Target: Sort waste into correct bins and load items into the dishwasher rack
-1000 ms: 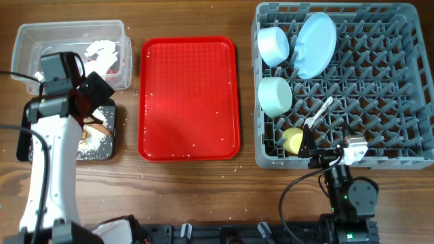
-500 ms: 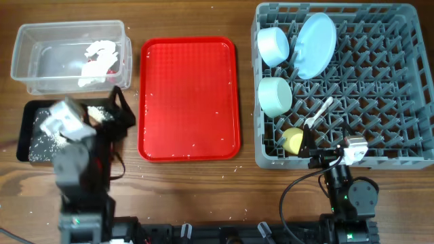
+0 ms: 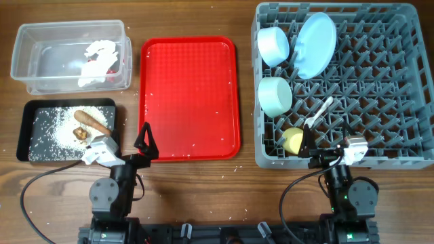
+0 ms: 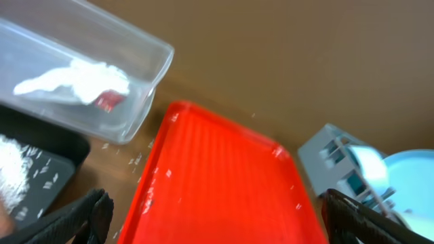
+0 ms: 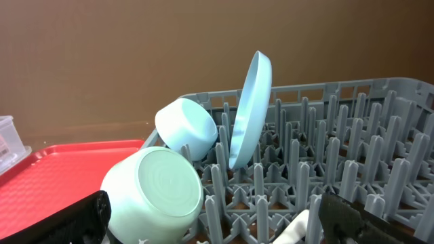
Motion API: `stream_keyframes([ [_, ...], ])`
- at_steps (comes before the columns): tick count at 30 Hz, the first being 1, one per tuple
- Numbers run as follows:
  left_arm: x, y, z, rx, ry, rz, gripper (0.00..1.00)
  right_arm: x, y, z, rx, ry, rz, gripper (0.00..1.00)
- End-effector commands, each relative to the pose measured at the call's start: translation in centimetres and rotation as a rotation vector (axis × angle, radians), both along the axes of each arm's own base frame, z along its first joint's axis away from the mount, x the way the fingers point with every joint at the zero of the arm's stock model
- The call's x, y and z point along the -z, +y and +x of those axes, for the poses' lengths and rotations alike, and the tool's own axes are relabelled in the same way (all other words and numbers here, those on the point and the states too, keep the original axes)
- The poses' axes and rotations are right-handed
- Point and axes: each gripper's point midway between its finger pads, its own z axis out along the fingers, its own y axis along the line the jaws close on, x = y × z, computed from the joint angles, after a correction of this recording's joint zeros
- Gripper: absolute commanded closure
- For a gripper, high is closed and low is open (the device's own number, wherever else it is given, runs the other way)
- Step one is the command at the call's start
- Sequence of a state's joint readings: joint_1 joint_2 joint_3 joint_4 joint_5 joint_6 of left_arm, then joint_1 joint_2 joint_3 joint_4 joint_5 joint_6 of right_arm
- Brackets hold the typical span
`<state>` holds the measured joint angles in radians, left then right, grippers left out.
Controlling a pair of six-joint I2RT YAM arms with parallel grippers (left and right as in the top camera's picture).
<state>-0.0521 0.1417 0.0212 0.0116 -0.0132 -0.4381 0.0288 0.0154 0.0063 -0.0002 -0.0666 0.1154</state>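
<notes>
The grey dishwasher rack holds the pale blue plate on edge, a whitish bowl, a pale green bowl, a yellow cup and a white spoon. The clear tub holds the white-and-red wrapper. The black tray holds rice, a brown stick and a brown lump. My left gripper is open and empty at the red tray's near left corner. My right gripper is open and empty at the rack's near edge.
A flat red serving tray with a few stray rice grains lies between the bins and the rack. In the right wrist view the green bowl, whitish bowl and plate sit close ahead.
My left arm has drawn back from over the black tray to its rest pose at the near edge, uncovering the rice, stick and lump. The right arm has not moved.
</notes>
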Motion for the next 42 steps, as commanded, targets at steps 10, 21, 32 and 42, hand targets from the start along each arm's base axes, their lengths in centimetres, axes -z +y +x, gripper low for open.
stream_keyframes([
  [10, -0.4, 0.2, -0.7, -0.008, -0.042, 0.014, 0.00, -0.3, -0.1, -0.1, 0.002, -0.011, 0.017, 0.00],
  [21, -0.4, 0.2, -0.7, -0.008, -0.042, 0.014, 0.00, -0.3, -0.1, -0.1, 0.002, -0.011, 0.017, 0.00],
  [32, -0.4, 0.2, -0.7, -0.008, -0.042, 0.014, 0.00, -0.3, -0.1, -0.1, 0.002, -0.011, 0.018, 0.00],
  [42, -0.4, 0.2, -0.7, -0.008, -0.042, 0.014, 0.00, -0.3, -0.1, -0.1, 0.002, -0.011, 0.017, 0.00],
])
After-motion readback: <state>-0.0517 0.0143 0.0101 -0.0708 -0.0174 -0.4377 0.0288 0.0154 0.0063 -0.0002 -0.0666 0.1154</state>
